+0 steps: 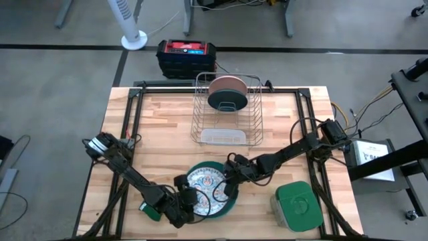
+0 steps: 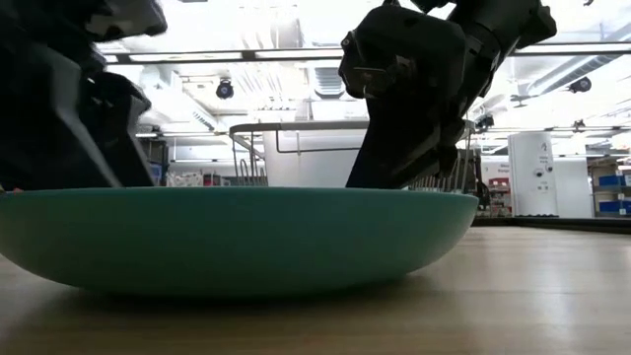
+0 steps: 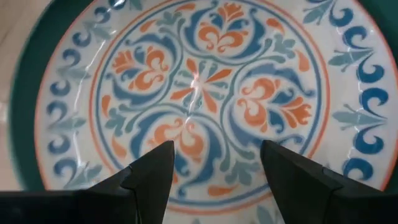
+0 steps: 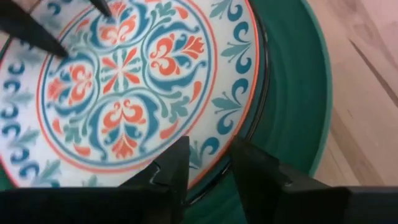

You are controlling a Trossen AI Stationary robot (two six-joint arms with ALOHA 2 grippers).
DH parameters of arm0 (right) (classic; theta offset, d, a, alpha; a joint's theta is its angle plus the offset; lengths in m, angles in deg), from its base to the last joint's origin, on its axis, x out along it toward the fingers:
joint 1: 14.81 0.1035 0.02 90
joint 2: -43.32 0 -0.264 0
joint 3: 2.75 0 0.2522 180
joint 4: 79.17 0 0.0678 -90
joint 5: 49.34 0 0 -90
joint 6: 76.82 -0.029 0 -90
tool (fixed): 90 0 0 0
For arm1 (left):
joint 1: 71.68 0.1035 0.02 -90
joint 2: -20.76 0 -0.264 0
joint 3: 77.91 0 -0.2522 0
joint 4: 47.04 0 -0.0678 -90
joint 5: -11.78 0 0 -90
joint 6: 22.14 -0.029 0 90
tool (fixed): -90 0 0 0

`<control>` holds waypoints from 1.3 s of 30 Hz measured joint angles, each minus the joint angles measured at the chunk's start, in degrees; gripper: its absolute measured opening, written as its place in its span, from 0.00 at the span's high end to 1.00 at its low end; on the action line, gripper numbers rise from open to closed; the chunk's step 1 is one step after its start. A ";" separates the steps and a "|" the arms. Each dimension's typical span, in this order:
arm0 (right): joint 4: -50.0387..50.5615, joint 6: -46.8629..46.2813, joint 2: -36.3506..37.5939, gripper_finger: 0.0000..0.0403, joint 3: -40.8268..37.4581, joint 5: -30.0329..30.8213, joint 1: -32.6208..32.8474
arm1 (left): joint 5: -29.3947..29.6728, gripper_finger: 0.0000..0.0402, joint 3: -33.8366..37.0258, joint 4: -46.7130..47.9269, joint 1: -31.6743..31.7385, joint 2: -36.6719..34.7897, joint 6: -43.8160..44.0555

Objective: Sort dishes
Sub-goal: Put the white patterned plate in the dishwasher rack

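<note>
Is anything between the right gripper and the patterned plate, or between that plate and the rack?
Nothing visible. The right gripper, fingers closing, hangs right over the patterned plate's rim, which lies in the teal-green plate. Bare table separates it from the dish rack, whose front slots look free.

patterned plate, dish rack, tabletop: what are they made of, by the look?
Patterned plate: glazed ceramic or melamine, cannot tell which; it shows a glossy light glint.
Dish rack: thin bare-metal or plated wire, silvery.
Tabletop: wood, butcher-block style; pale glued strips with visible grain.
</note>
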 joint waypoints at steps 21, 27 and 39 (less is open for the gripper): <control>-0.96 2.65 0.00 1.00 -0.11 -0.22 0.48 | -8.87 0.42 -1.16 18.02 -1.84 -9.50 45.12; -1.39 3.59 0.00 1.00 -0.11 -0.83 0.53 | -8.41 0.42 1.34 15.23 -1.75 -9.04 52.04; -8.06 4.98 -4.79 1.00 0.15 -2.55 0.57 | -6.59 0.42 6.25 6.16 -1.81 -9.19 53.46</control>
